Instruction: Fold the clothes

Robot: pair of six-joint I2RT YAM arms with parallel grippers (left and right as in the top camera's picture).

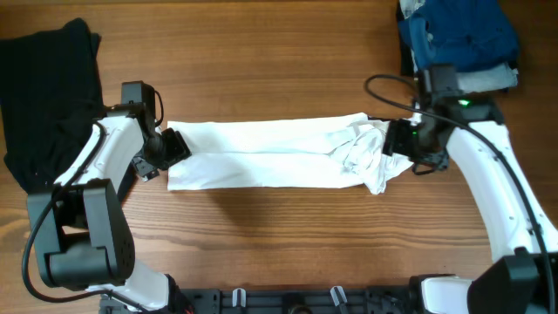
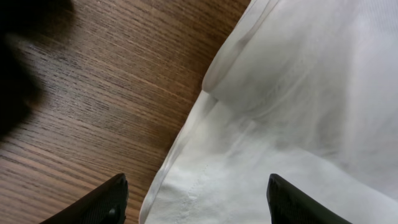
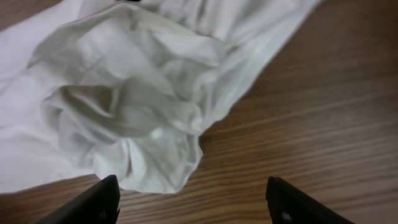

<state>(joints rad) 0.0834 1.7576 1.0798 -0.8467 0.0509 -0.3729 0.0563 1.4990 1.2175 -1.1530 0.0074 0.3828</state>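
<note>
White shirt point(image 1: 261, 153): long strip on counter point(image 1: 261, 52), right end bunched; crosswise folds remain; left fingers point(image 2: 99, 202) and right fingers point(image 3: 93, 202) apart, empty.

Warm brown wood-grain table point(image 1: 279, 253)

T-shirt point(image 1: 261, 155) across table point(image 1: 261, 52) centre, left gripper point(image 1: 170, 146) at its left end, right gripper point(image 1: 394, 144) at right; garment pile point(image 1: 458, 35) behind right.

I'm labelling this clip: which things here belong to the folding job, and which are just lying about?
Job: white shirt, left gripper, right gripper.
Lying about: black garment, blue garments.
</note>
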